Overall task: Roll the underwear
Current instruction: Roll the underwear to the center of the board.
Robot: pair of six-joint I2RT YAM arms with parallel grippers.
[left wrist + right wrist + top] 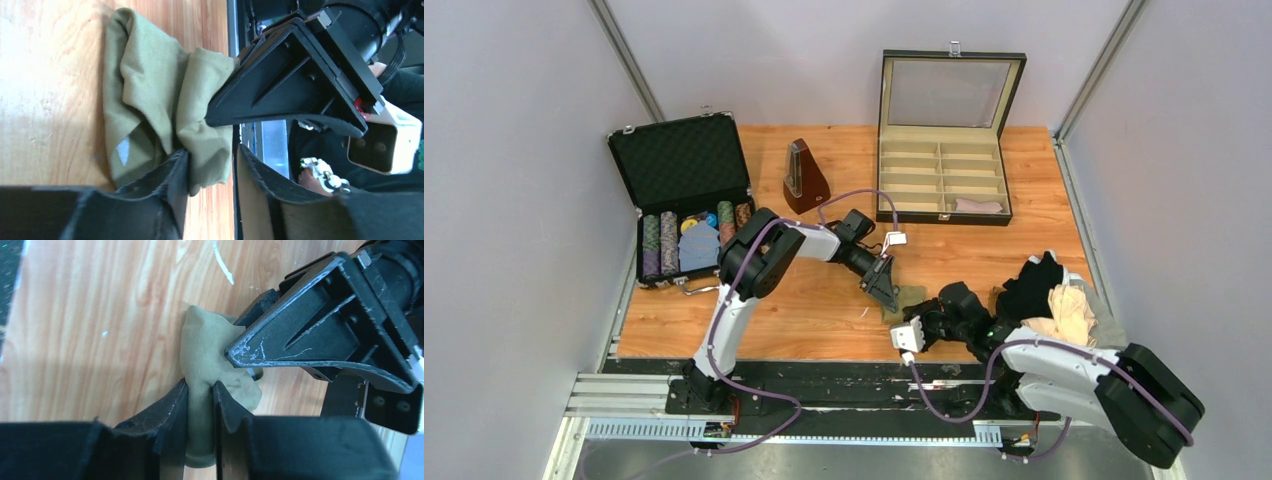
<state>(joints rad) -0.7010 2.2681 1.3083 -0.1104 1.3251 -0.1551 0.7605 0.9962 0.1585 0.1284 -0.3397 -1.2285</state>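
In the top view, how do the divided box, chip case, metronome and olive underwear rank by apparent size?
1. divided box and chip case, about alike.
2. metronome.
3. olive underwear, mostly covered.

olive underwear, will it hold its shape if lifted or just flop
Probably floppy: the olive underwear is creased and bunched where the right claw pinches it. Likely light, being thin cloth. Pushed, it would probably wrinkle rather than slide, as its folds sit loose.
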